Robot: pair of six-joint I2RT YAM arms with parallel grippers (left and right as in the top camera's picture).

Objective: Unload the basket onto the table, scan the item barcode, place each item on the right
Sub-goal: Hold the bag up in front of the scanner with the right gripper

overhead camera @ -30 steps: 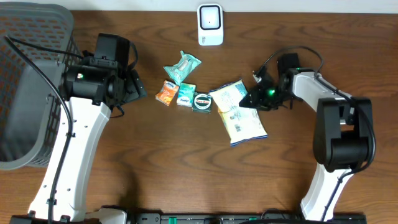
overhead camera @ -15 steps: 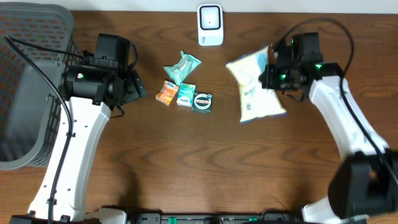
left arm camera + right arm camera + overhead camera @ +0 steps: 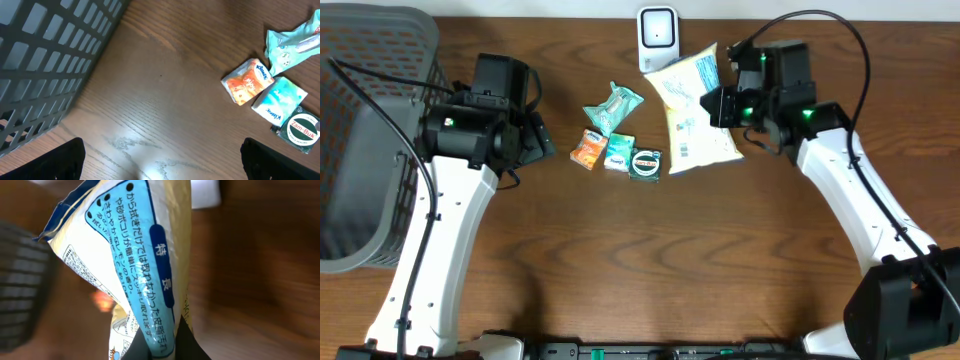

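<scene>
My right gripper (image 3: 724, 106) is clamped on the wipes pack (image 3: 695, 115) beside the scanner (image 3: 658, 38). I should tilt its barcode side squarely toward it. The left gripper (image 3: 542, 140) hangs open.

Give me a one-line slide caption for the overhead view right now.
Right gripper, shut on the pale pack, holds it beside the white scanner; left gripper hangs open, empty.

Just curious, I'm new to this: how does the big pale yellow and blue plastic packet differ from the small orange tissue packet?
The pale yellow and blue plastic packet is far larger than the small orange tissue packet. The yellow one is pinched in the right tool, by the white scanner; the orange one lies untouched on the wooden table. Both are soft printed packs.
</scene>
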